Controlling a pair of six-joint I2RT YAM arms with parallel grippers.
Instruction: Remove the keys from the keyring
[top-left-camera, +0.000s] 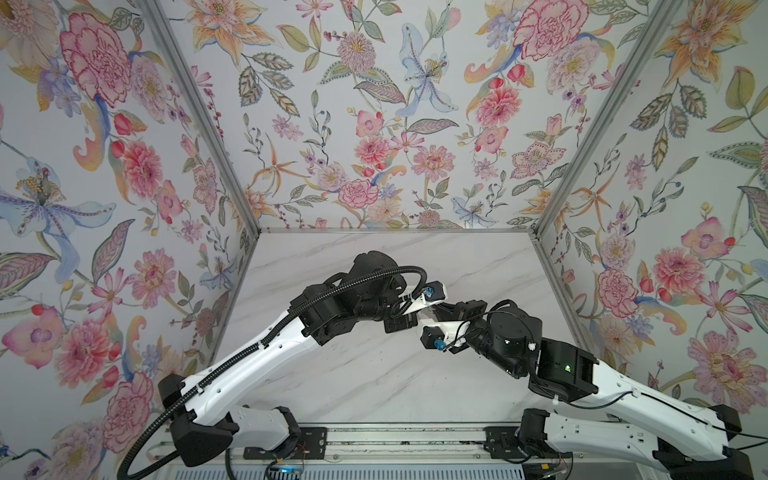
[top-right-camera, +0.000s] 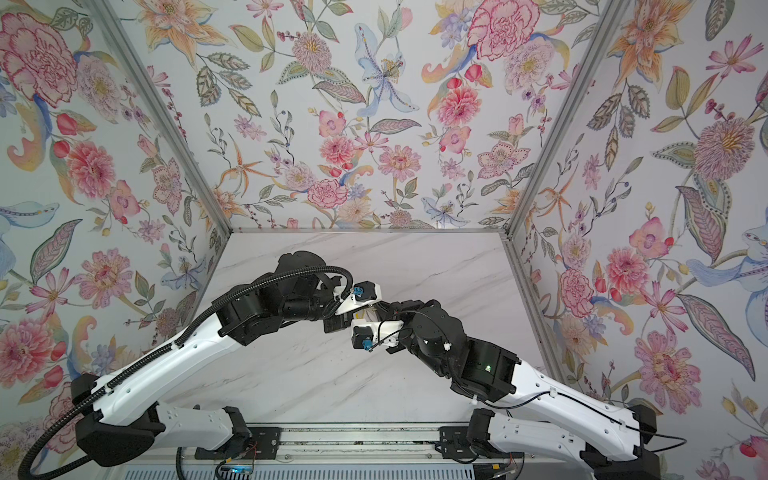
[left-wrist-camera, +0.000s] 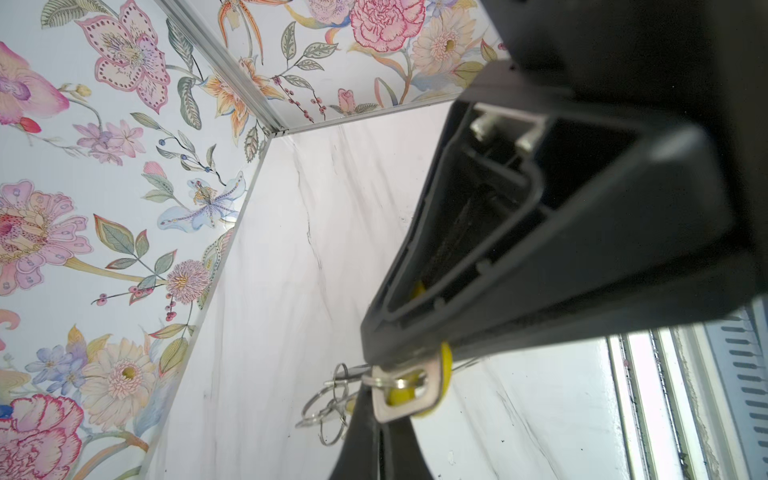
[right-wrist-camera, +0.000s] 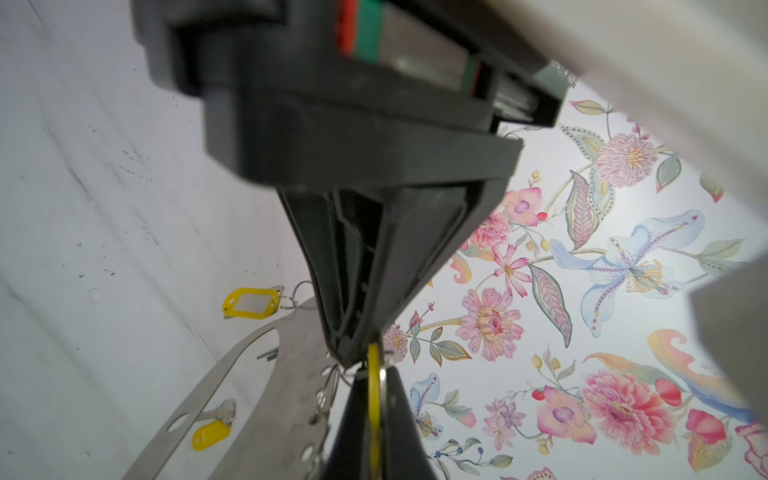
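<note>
Left tool (left-wrist-camera: 386, 353) clenched on the metal keyring, held above the worktop (right-wrist-camera: 104, 249). Right tool (right-wrist-camera: 370, 353) also clenched, tip to tip with it; it pinches a yellow-tagged key. Keyring (right-wrist-camera: 286, 415) sits just beside the right tool, second key (right-wrist-camera: 220, 411) and another yellow tag (right-wrist-camera: 250, 303) near it.
</note>
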